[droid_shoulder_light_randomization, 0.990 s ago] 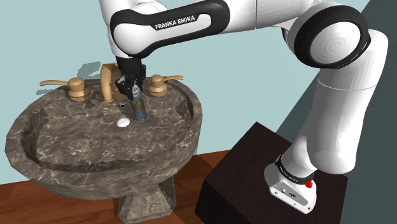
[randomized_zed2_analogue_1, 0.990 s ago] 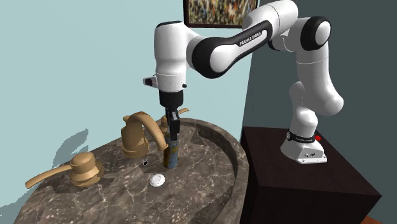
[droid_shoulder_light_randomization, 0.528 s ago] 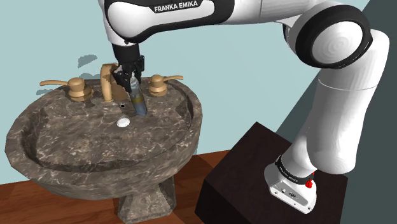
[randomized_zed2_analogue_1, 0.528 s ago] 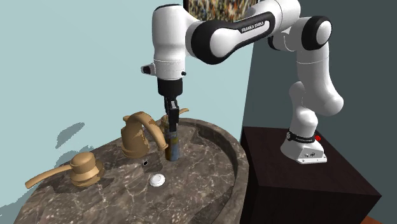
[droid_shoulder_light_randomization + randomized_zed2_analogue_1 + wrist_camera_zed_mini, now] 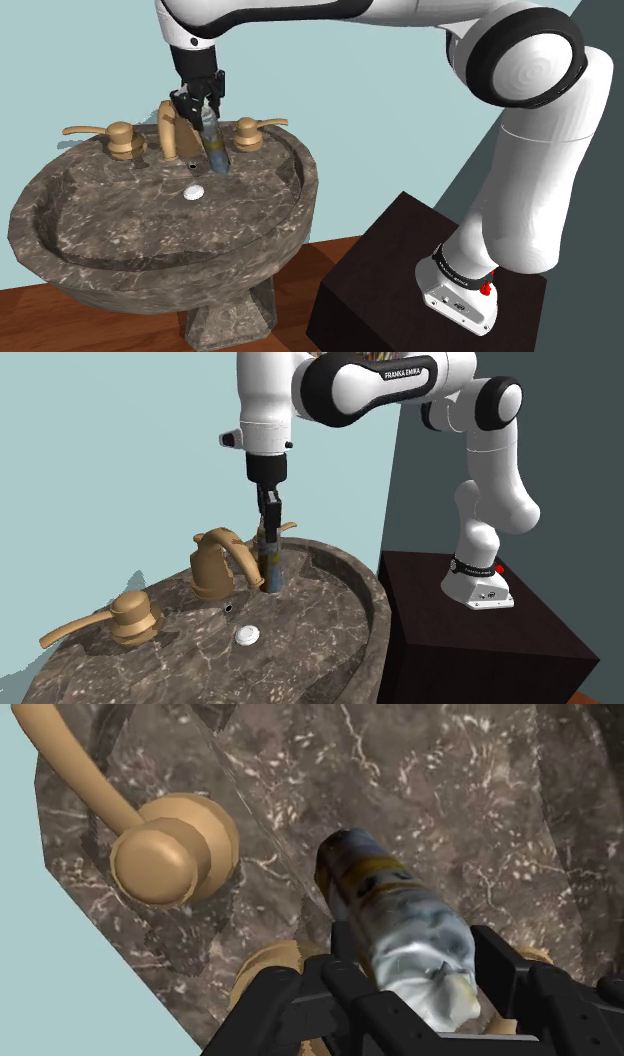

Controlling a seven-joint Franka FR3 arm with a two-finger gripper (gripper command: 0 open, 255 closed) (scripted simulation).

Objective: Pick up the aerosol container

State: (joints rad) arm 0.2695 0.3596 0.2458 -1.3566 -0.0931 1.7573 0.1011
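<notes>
Black, both fingers [image 5: 342, 972] of the gripper [image 5: 415, 962] press on the upper end of the can [image 5: 392, 909], so the claw is clamped on it rather than standing loose around it, and the grasp looks made. In the shoulder view the can [image 5: 214, 152] hangs from the gripper [image 5: 204, 122], leaning a little, over the far slope of the sink [image 5: 110, 285]. Its base seems clear of the veined stone, or barely so (any gap is too fine to be sure of). I judge the pick taken and the lift only begun; what is left is to carry the can well up out of the bowl. The tan spout [image 5: 170, 125] stands just beside the can on the shoulder view's left, and one handle [image 5: 250, 133] sits near on that view's right, so the two flank it. The other handle [image 5: 112, 136] lies farther left, well apart. A white plug [image 5: 194, 191] sits nearer in the bowl, apart from the can. From the second exterior view the can [image 5: 271, 572] is close to the spout [image 5: 218, 557] below the gripper [image 5: 270, 524]. The way straight up looks open, but a sideways swing could knock the spout or the handle. The dark stand [image 5: 400, 260] is far off to the right.
</notes>
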